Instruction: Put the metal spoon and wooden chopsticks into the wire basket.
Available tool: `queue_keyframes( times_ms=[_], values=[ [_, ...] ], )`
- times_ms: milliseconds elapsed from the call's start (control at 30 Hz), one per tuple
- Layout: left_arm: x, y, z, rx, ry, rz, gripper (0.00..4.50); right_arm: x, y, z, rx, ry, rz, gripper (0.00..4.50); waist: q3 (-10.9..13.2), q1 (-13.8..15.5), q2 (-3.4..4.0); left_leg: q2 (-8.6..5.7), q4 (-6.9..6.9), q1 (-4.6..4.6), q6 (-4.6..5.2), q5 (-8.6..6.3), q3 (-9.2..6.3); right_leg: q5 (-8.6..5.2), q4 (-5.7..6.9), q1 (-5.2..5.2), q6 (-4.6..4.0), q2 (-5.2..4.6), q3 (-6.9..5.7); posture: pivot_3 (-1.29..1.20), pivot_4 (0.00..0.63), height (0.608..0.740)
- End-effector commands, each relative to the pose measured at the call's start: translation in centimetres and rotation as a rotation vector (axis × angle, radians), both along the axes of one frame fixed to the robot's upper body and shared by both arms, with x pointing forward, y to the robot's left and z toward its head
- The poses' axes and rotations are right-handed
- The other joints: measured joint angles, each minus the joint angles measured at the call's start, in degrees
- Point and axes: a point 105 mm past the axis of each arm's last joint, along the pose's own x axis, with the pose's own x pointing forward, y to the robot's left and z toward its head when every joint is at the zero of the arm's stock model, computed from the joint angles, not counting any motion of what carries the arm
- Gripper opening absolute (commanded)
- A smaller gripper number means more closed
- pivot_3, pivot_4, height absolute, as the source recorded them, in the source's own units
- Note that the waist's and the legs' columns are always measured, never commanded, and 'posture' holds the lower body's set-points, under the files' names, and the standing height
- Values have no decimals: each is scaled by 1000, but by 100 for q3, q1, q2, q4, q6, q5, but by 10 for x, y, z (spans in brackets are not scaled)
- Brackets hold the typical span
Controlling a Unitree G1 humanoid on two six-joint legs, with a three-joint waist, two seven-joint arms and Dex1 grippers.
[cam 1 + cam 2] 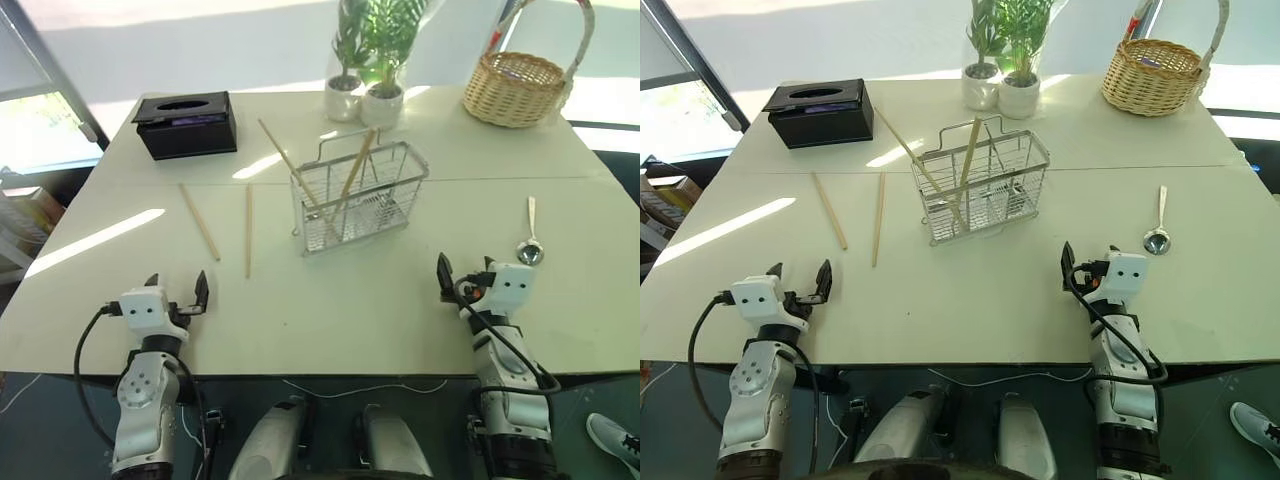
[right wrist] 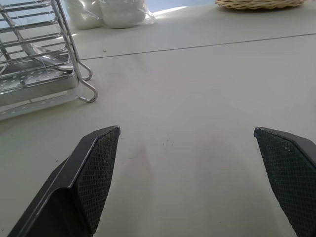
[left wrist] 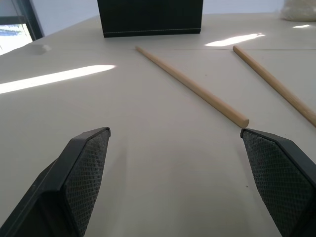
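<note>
1. Pale cream surface [image 1: 330, 310] holds everything; the wire basket [image 1: 358, 198] stands near its middle with two wooden chopsticks [image 1: 350, 178] already leaning inside it.
2. Two more chopsticks lie flat on the surface to the left of the basket: the left loose chopstick [image 1: 199, 221] and the right loose chopstick [image 1: 248, 230], apart from each other and angled away from the robot.
3. The metal spoon [image 1: 529, 236] lies to the right of the basket, bowl toward the robot, just ahead of the right gripper [image 1: 462, 272].
4. Both grippers hover at the near edge, empty. The left gripper [image 1: 176, 288] has its fingers [image 3: 81, 173] spread wide; the right one's fingers are spread wide too.
5. Likely step: reaching for a loose piece. To do it well, the left gripper should line its fingers across a chopstick near the middle, come down low, and close squarely so the thin stick does not roll away.
6. The spoon is flat and slippery; pinching its handle seems safer than its bowl.
7. No brand, label or readable writing shows, not even on the black tissue box [image 1: 186, 124].
</note>
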Motion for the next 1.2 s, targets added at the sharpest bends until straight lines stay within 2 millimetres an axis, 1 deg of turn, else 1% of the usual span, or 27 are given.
queue_keyframes(
  times_ms=[33, 133, 433, 733, 967, 1133, 1167, 1200],
  values=[
    [2, 0, 10, 24, -43, 3, 4470, 0, 3, 16, -3, -64, 5, 4500, 0, 0, 0, 0, 0, 0, 0, 0, 0, 0, 0, 1, 0, 0, 0, 0, 150, 740],
    [4, 1, 13, -5, -56, 11, 4470, 0, 3, 16, -5, -66, 7, 4500, 0, 0, 0, 0, 0, 0, 0, 0, 0, 0, 0, 2, 1, 0, 0, 0, 150, 740],
    [5, 0, 21, 9, -80, 1, 4470, 2, 2, 16, -6, -66, 7, 4500, 0, -1, 0, 0, 1, 0, 0, 0, 0, 0, 0, 2, 1, 0, 0, 0, 150, 740],
    [5, 0, 25, 14, -90, -7, 4470, 5, 2, 16, -5, -65, 8, 4500, 0, -2, 0, 0, 1, 1, 0, 0, 0, 0, 0, 3, 2, 0, 0, 0, 150, 740],
    [4, 7, 33, 44, -104, -19, 4470, 8, 3, 16, -3, -68, 12, 4500, 0, -1, -1, 0, 1, 0, 0, 0, 0, 1, 0, 2, 2, 0, -1, 0, 150, 740],
    [7, 10, 51, 51, -146, -59, 4470, 9, 3, 17, -5, -70, 15, 4500, 0, -1, -1, 0, 1, 1, 0, 0, 0, 1, 0, 2, 2, 0, -1, 0, 150, 740],
    [8, 6, 59, 58, -158, -117, 4470, 10, 3, 17, -5, -71, 16, 4500, 0, -2, -1, 0, 1, 1, 0, 0, 0, 1, 0, 2, 2, 0, 0, 0, 150, 740],
    [8, -1, 70, 50, -166, -216, 4470, 10, 2, 18, -6, -72, 16, 4500, 2, -3, -3, 0, 1, 1, 0, 0, 0, 1, 0, 2, 2, 0, -1, 0, 150, 740]
  ],
)
